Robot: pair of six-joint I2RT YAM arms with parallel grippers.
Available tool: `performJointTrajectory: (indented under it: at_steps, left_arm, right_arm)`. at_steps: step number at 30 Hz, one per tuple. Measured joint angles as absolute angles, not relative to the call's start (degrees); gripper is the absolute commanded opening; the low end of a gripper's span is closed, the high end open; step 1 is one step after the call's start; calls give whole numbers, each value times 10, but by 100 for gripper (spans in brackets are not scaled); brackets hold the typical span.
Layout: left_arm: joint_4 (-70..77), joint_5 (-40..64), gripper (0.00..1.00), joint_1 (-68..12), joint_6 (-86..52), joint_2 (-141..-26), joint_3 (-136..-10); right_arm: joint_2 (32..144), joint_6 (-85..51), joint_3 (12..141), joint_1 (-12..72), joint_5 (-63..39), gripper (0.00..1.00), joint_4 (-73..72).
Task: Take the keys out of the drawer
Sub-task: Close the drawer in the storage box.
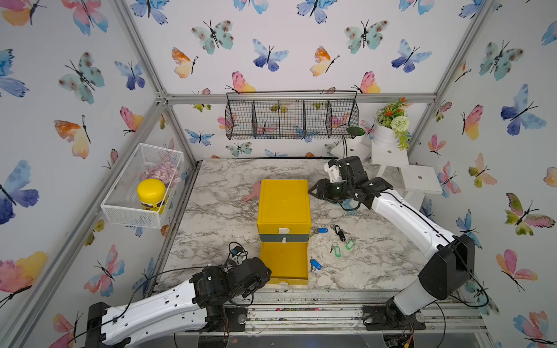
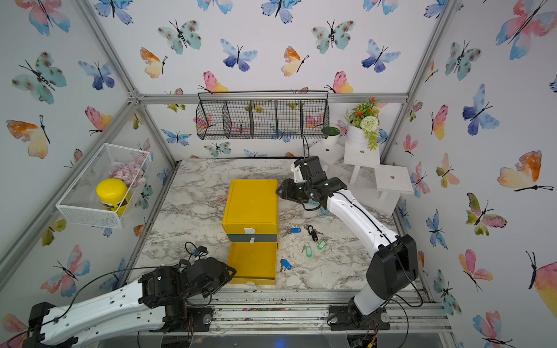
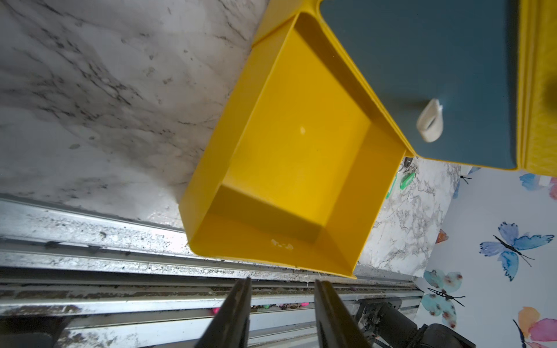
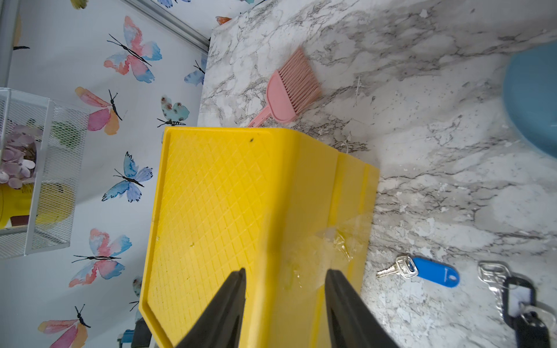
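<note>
Five keys (image 1: 337, 251) lie loose on the marble table (image 1: 217, 211), between the yellow cabinet (image 1: 283, 205) and the table's right edge; the open drawer (image 1: 284, 262) shows empty. Judged light, stiff, slippery metal; plastic tags (image 1: 315, 264) give the surest pinch. Left gripper (image 3: 281, 281) parted, holding nothing, at the drawer's front left corner, drawer between it and keys. Right gripper (image 4: 286, 271) parted, empty, above the cabinet's top, keys nearer the front edge.

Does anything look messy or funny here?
The keys lie scattered on the table beside the box, not together. The bottom drawer stands wide open and empty. A pink brush lies behind the box.
</note>
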State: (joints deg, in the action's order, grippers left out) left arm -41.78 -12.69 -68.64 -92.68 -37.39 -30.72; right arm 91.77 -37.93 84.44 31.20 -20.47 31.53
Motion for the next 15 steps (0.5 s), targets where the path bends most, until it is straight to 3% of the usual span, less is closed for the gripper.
performJointTrajectory:
  at_steps: [3,7,15]
  left_arm:
    - [-396,-111,13,-686,-952,-336,-261]
    - [-389,-85,1,-686,-976,-291,-217]
    - [-375,-55,3,-686,-986,-291,-207]
  right_arm:
    - [918,-384,842,312,-204,50,315]
    - [918,-385,843,315,-204,50,316]
    - [925,-386,858,322,-204,50,318]
